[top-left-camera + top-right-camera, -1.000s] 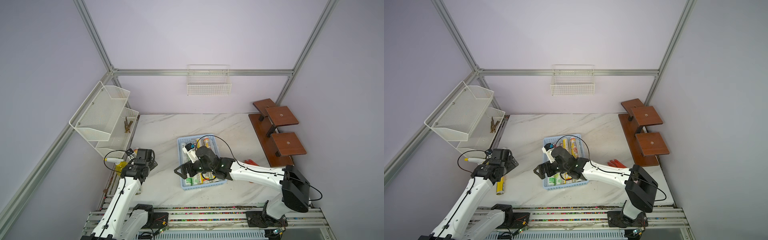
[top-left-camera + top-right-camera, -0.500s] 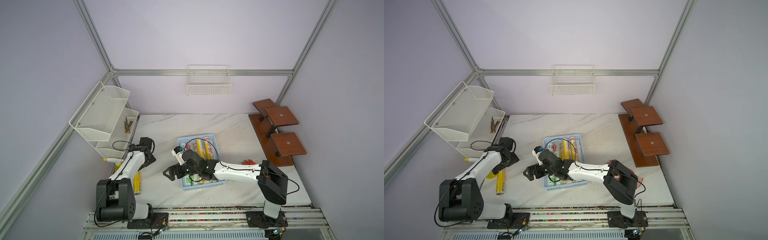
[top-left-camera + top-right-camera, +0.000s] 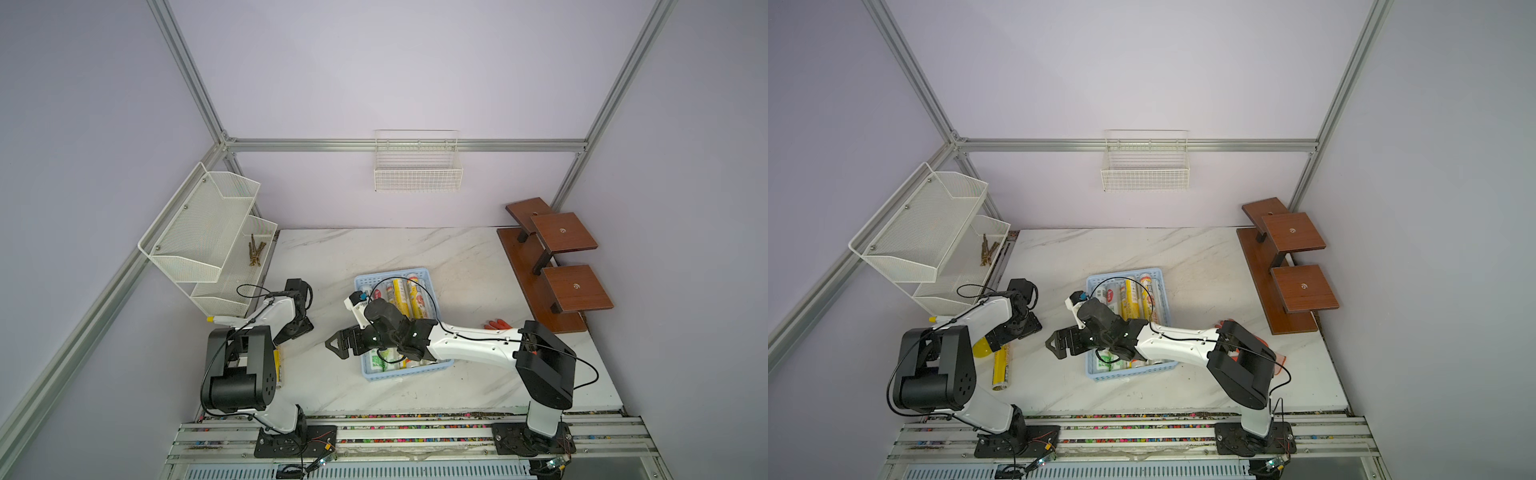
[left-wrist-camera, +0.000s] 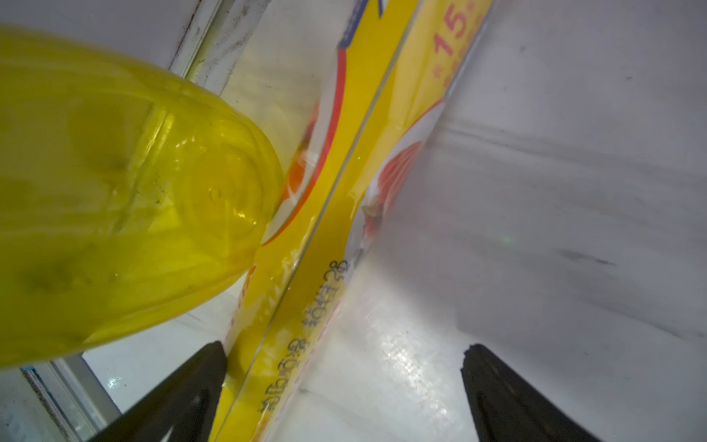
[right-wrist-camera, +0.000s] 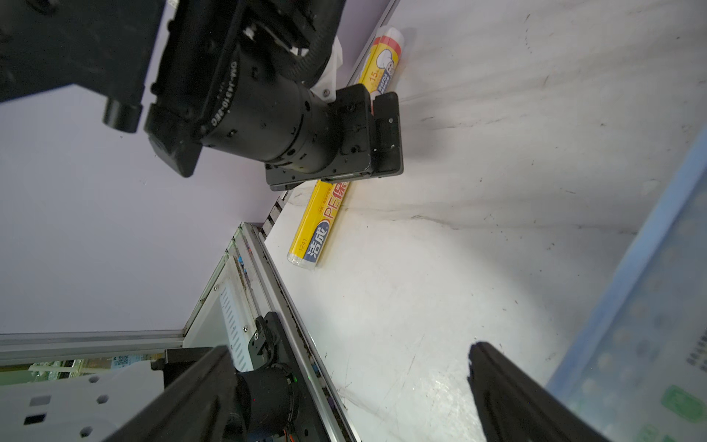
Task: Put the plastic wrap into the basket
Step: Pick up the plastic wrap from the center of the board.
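The basket (image 3: 390, 274) (image 3: 1124, 272) is a light-blue tray mid-table holding several rolls of plastic wrap (image 3: 401, 297) (image 3: 1130, 298). One more yellow roll (image 3: 1000, 368) (image 5: 320, 225) lies along the table's left edge, and my left arm partly hides it in a top view (image 3: 277, 362). My left gripper (image 3: 1008, 337) (image 4: 346, 346) is open, low over this roll (image 4: 306, 291), which runs just inside one finger. My right gripper (image 3: 336, 345) (image 3: 1054, 345) (image 5: 350, 346) is open and holds nothing, just left of the basket's rim (image 5: 627, 268) above bare table.
A yellow bottle (image 4: 114, 191) (image 3: 982, 348) lies against the loose roll by the left edge. A white mesh rack (image 3: 208, 232) stands at the left and a wire basket (image 3: 417, 170) hangs on the back wall. A wooden stand (image 3: 557, 266) and an orange glove (image 3: 494, 323) are at the right.
My left arm has folded back and brought its open gripper down over the roll at the left edge. My right gripper has moved left, off the basket.
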